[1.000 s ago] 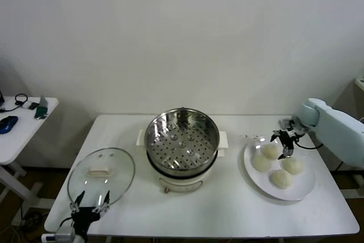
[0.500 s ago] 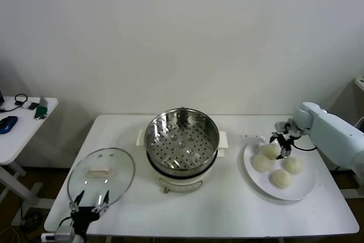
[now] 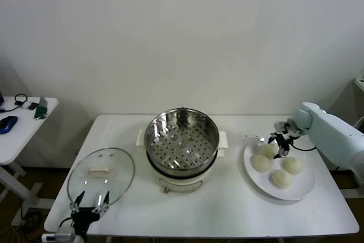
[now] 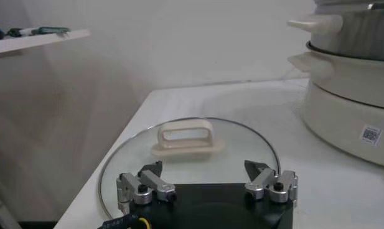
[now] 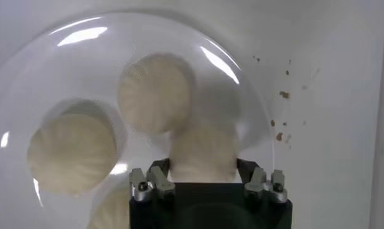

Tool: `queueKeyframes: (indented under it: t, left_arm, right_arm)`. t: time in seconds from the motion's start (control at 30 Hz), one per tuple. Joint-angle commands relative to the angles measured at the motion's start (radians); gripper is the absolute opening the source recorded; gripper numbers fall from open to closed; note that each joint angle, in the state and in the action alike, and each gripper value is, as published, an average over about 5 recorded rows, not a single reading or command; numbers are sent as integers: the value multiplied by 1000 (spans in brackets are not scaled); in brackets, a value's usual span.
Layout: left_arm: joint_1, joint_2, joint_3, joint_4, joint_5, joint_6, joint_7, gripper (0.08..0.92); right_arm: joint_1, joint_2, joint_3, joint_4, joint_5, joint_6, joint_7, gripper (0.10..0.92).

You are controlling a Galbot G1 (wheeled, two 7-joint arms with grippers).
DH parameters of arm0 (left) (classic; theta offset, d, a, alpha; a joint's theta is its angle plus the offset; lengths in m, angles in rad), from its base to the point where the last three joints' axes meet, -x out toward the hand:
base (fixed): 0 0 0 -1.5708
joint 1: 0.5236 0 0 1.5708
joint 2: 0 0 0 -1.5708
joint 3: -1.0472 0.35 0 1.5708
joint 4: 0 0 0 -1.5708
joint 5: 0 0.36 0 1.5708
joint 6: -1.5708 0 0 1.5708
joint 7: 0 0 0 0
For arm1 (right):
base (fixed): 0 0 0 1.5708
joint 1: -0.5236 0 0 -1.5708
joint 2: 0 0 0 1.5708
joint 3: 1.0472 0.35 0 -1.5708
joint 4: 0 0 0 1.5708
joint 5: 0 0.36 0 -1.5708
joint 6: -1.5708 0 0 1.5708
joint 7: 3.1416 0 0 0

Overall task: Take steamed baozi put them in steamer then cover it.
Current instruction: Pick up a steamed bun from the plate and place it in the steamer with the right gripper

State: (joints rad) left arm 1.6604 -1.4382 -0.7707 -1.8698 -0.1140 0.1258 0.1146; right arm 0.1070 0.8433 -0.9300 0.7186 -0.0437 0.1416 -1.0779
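Observation:
Four cream-white baozi lie on a white plate (image 3: 302, 186) at the table's right: one at the back (image 3: 270, 150), one at the left (image 3: 261, 163), one at the right (image 3: 293, 165) and one at the front (image 3: 281, 178). My right gripper (image 3: 280, 143) is closed on the back baozi. In the right wrist view its fingers (image 5: 203, 171) straddle that baozi (image 5: 203, 149). The steamer (image 3: 182, 140) stands mid-table, with its perforated tray bare. The glass cover (image 3: 101, 174) lies flat at the front left. My left gripper (image 3: 90, 202) is open just in front of it (image 4: 204, 173).
A side table (image 3: 17, 126) with a mouse and headphones stands at the far left. In the left wrist view the steamer's white base (image 4: 353, 118) stands close beside the cover (image 4: 185, 155). Crumbs (image 5: 280, 115) lie on the table beside the plate (image 5: 67, 68).
My right gripper has shifted slightly left and settled around the back baozi. The left arm, the cover and the steamer have not moved.

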Motion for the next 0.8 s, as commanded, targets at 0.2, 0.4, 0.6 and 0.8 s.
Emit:
queueKeyframes:
  t: [0.2,0.4,0.6,0.8]
  left_arm:
    - [0,-6,2,0,2,-7,-2,823]
    - [3,-4,2,-3,2,-14,-2,823]
    - [5,3,3,-5,1,-16,-3,823]
    - [1,14,5,-7,1,-15,-3,823]
  right_arm:
    - [310,-53,-274,169,178,19,-37,704]
    - [656,-20,-515,341,298,59,-56,704]
    - [867,110,-606,492,379,131,-58,696]
    - [890,275,-629,622,404,230,-47,696]
